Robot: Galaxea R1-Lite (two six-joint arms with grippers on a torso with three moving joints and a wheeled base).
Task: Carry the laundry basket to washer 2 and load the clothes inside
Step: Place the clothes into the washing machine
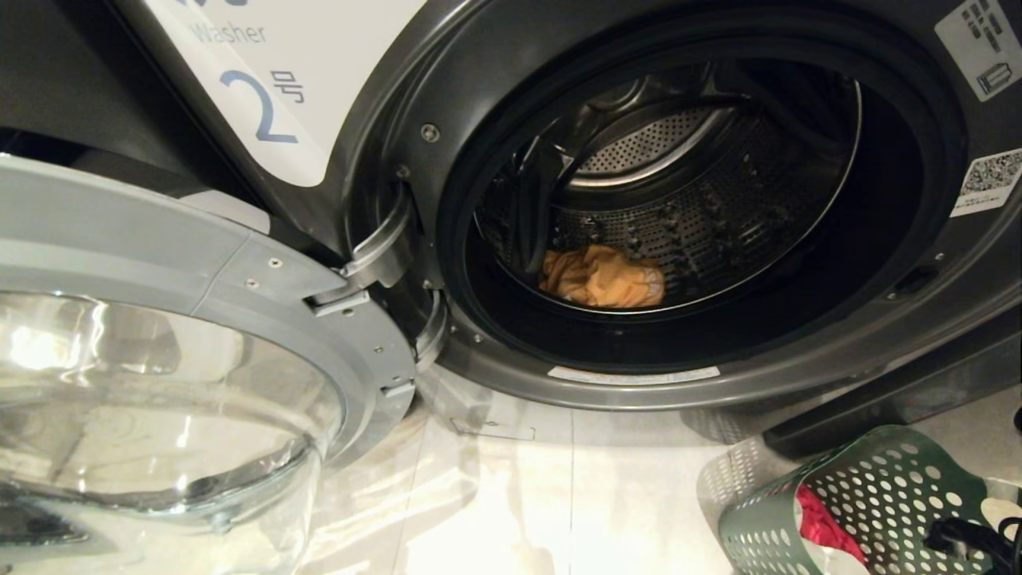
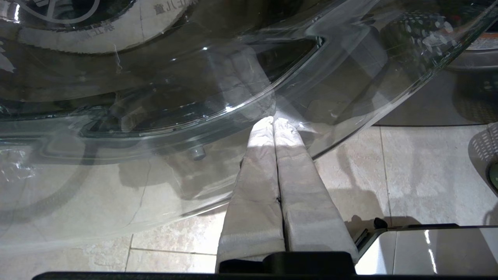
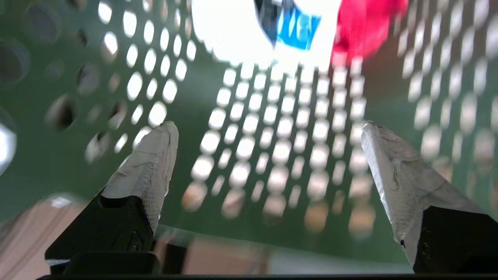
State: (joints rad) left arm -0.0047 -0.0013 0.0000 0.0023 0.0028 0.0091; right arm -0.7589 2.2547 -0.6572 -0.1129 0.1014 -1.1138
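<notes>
Spread wide and empty, the right gripper (image 3: 268,134) sits inside the laundry basket (image 3: 58,163), the white shirt (image 3: 233,35) and red garment (image 3: 365,23) straight ahead of its jaws.

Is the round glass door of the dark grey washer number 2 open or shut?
Open. The chrome-rimmed glass door is swung out on its hinge, and the steel drum shows, with a yellow garment inside.

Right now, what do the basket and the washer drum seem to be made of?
The laundry basket looks like matte green moulded plastic, with even round holes. The washer drum looks like bright stainless steel: perforated, shiny and reflective. Neither can be confirmed by look alone.
</notes>
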